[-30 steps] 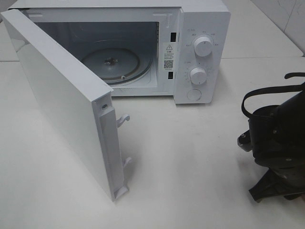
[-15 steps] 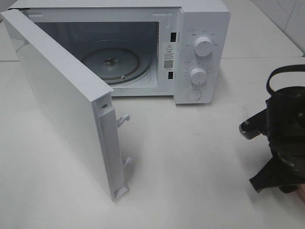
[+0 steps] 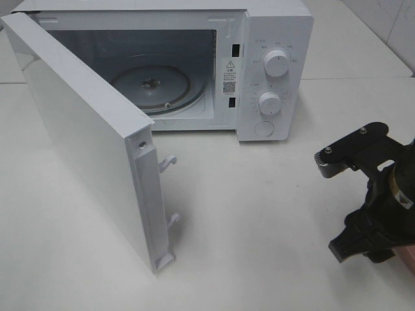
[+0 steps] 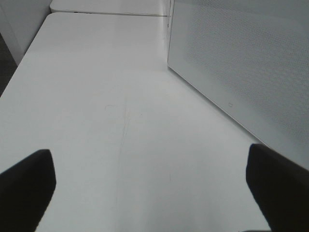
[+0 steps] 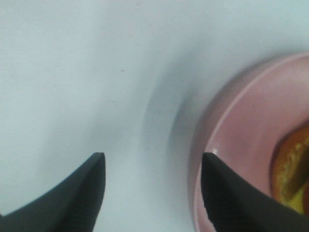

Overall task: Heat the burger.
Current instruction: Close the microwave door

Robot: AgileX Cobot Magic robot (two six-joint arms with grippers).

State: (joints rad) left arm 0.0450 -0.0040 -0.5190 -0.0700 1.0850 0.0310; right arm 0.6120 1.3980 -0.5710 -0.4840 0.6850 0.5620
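Right wrist: tool (image 5: 149, 193) astride plate (image 5: 231, 140) rim.

Right arm (image 3: 376, 194) is basically all matte black, chunky and rounded. Fingers (image 5: 82, 193) on both wrists are plain black tapered wedges.
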